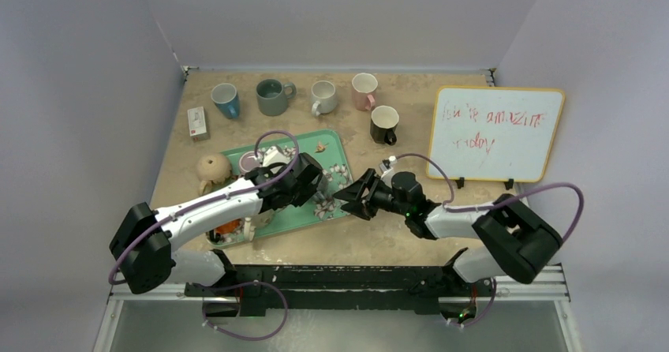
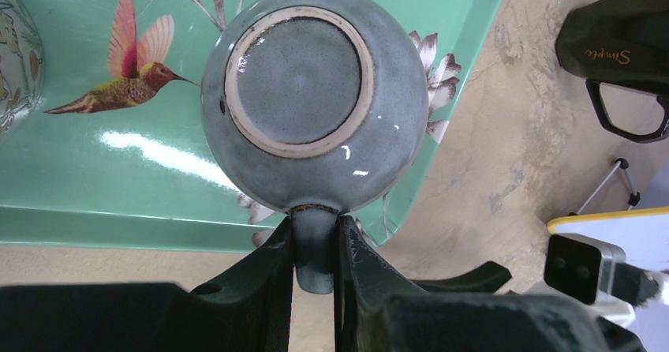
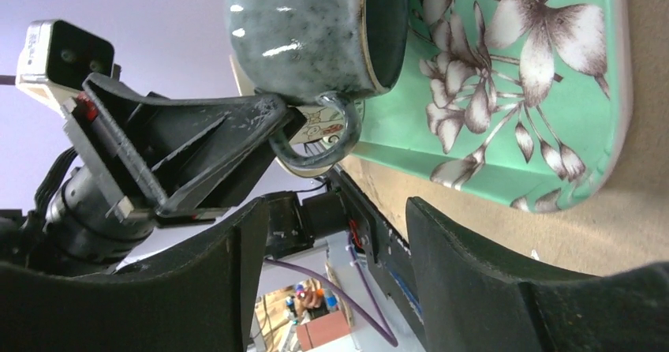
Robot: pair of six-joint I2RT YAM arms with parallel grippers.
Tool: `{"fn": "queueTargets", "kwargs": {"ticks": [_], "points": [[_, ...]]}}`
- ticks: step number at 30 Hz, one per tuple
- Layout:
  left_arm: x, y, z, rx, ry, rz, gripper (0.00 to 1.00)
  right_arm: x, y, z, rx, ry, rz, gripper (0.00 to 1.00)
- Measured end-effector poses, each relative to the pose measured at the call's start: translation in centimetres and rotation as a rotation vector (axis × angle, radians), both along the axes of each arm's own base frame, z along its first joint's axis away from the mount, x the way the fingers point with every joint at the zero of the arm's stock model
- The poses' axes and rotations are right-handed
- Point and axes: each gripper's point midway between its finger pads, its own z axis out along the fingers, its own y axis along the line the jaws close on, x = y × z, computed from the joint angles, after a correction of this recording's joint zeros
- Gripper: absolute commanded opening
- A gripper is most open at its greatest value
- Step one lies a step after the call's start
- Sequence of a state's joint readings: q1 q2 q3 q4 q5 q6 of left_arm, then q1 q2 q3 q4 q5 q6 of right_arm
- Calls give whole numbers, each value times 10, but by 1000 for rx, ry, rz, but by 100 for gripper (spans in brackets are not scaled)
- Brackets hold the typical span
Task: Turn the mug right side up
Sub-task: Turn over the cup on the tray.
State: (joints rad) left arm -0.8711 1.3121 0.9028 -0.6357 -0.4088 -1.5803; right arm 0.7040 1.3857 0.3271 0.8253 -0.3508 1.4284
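Tan tabletop [image 2: 505, 155] and a green floral tray [image 2: 118, 186] set the scene as our left gripper [image 2: 315, 245] clamps the handle [image 2: 314, 271] of the blue-grey glazed mug [image 2: 304, 91]. The mug is base-up directly ahead of the fingers, over the tray's right end. Our right gripper [image 3: 338, 218] hangs agape just to the right, holding nothing. We judge a clean flip needs a lift clear of the tray, then a slow wrist roll, with a firm pinch so the mug cannot pivot.
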Motion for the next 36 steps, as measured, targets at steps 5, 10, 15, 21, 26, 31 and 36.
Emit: {"fn": "queueTargets", "kwargs": {"ticks": [5,10,15,21,26,31,36], "points": [[-2,-1,0,-30,4,12,0,5,15,-3,33,13,9,63],[-6,1,2,-62,5,34,0,10,26,-2,83,23,8,61],[-11,5,2,-88,6,41,0,13,32,-7,107,37,5,59],[-15,3,3,-127,8,42,0,19,39,-11,127,42,5,57],[-15,-3,1,-187,-11,33,0,18,42,-6,146,30,16,56],[-14,-5,0,-244,-44,37,0,18,42,-7,144,31,15,52],[-14,-4,-2,-309,-98,37,0,17,41,-10,135,37,14,49]]}}
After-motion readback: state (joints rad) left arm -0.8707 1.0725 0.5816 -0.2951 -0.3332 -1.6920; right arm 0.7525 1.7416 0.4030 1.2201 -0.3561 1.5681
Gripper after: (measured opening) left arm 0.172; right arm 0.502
